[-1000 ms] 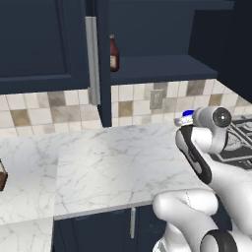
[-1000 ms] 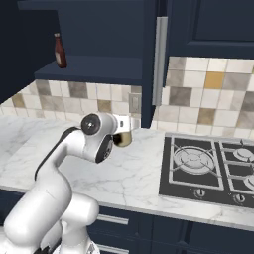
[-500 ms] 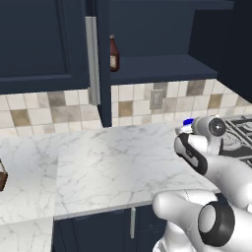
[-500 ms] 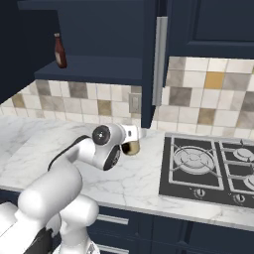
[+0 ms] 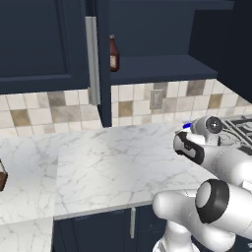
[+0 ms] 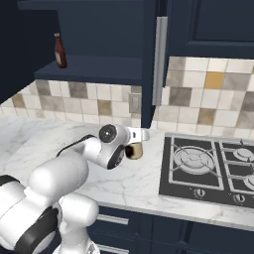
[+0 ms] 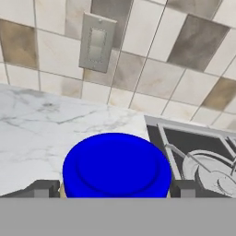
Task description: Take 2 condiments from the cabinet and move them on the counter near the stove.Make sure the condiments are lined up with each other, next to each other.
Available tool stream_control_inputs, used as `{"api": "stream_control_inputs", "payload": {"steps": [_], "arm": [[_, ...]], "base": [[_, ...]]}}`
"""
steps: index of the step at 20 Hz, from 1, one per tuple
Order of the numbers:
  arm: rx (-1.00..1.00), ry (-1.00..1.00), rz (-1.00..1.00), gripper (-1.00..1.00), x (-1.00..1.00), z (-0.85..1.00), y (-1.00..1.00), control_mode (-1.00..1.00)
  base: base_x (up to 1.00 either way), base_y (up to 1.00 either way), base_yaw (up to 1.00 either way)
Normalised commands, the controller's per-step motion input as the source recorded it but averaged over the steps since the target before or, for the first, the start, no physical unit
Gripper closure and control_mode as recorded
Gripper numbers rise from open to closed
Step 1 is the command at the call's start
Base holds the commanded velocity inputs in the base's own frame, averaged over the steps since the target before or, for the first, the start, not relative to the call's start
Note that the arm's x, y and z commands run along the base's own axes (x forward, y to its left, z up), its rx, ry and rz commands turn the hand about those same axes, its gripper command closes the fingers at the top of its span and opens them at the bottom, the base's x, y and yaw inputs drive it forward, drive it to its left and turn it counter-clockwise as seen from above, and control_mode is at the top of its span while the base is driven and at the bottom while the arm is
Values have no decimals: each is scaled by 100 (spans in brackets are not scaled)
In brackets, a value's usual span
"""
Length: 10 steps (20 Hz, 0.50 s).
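The blue-lidded jar [image 7: 116, 166] is clamped between the fingers of the gripper [image 7: 115, 188] low over the marble tabletop [image 6: 144, 173], just left of the stove [image 6: 208, 168]. The dark bottle [image 5: 113, 53] is seen upright on the open cabinet [image 5: 162, 66] shelf.

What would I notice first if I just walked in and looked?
Probably the bright blue lid of the jar, sitting between the gripper's two dark fingers, low over the white counter right beside the stove. Next, the lone dark bottle standing up on the open cabinet's shelf.
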Motion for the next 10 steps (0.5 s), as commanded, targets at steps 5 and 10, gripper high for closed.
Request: {"api": "stream_control_inputs", "payload": {"steps": [5,10], "arm": [[0,0,0,100,14,-33,-9,-100],[3,2,0,100,9,-27,-13,-100]], "base": [[0,0,0],[0,0,0]]}}
